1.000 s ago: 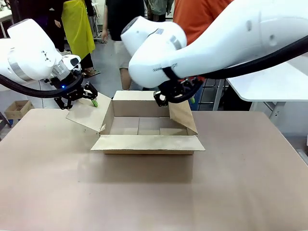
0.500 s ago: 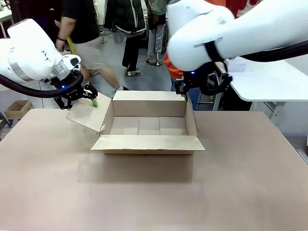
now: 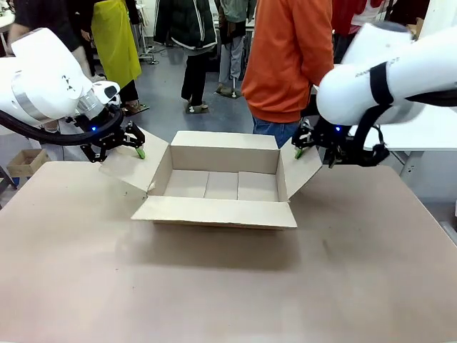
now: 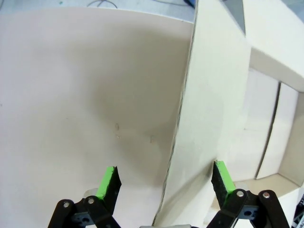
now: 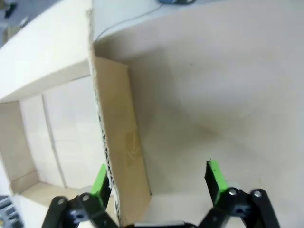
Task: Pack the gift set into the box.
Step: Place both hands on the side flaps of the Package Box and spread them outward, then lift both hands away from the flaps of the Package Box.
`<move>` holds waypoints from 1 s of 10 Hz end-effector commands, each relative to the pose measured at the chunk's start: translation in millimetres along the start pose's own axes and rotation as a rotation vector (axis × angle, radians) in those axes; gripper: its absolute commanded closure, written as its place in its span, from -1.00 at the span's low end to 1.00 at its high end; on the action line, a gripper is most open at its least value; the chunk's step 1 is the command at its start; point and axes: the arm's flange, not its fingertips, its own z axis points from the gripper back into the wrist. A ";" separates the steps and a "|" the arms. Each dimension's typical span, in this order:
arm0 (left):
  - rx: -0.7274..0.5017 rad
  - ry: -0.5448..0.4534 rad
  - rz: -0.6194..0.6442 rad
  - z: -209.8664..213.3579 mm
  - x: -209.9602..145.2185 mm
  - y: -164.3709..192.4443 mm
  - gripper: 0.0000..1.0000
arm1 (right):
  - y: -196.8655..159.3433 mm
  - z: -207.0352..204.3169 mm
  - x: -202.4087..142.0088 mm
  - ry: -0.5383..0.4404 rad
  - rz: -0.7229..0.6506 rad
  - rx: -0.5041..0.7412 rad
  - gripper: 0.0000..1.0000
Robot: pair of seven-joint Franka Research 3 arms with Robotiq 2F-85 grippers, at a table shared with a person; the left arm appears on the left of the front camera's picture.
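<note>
Open box [image 3: 221,182] at mid tabletop [image 3: 214,293], its four flaps spread and its inside bare cardboard. My left tool [image 3: 116,152] is released at the left flap [image 3: 132,170], green pads wide apart on either side of the flap's edge. My right tool [image 3: 315,156] is likewise released at the right flap [image 3: 305,168], which tilts outward, one pad just beside its edge. A person in an orange top [image 3: 289,57] stands at the far side, right behind the box.

No legible text or labels
</note>
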 end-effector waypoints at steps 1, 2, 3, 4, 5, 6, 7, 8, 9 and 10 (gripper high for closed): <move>0.015 -0.009 0.013 1.7 -0.4 -0.5 -1.00 | 16.9 9.8 4.0 -0.009 0.018 -0.098 -1.00; 0.015 -0.009 0.013 1.7 -0.4 -0.5 -1.00 | 16.9 9.8 4.0 -0.009 0.018 -0.098 -1.00; 0.015 -0.009 0.013 1.7 -0.4 -0.5 -1.00 | 16.9 9.8 4.0 -0.009 0.018 -0.098 -1.00; 0.015 -0.009 0.013 1.7 -0.4 -0.5 -1.00 | 16.9 9.8 4.0 -0.009 0.018 -0.098 -1.00; 0.015 -0.009 0.013 1.7 -0.4 -0.5 -1.00 | 16.9 9.8 4.0 -0.009 0.018 -0.098 -1.00; 0.015 -0.009 0.013 1.7 -0.4 -0.5 -1.00 | 16.9 9.8 4.0 -0.009 0.018 -0.098 -1.00; 0.015 -0.009 0.013 1.7 -0.4 -0.5 -1.00 | 16.9 9.8 4.0 -0.009 0.018 -0.098 -1.00; 0.015 -0.009 0.013 1.7 -0.4 -0.5 -1.00 | 16.9 9.8 4.0 -0.009 0.018 -0.098 -1.00; 0.015 -0.009 0.013 1.7 -0.4 -0.5 -1.00 | 16.9 9.8 4.0 -0.009 0.018 -0.098 -1.00; 0.015 -0.009 0.013 1.7 -0.4 -0.5 -1.00 | 16.9 9.8 4.0 -0.009 0.018 -0.098 -1.00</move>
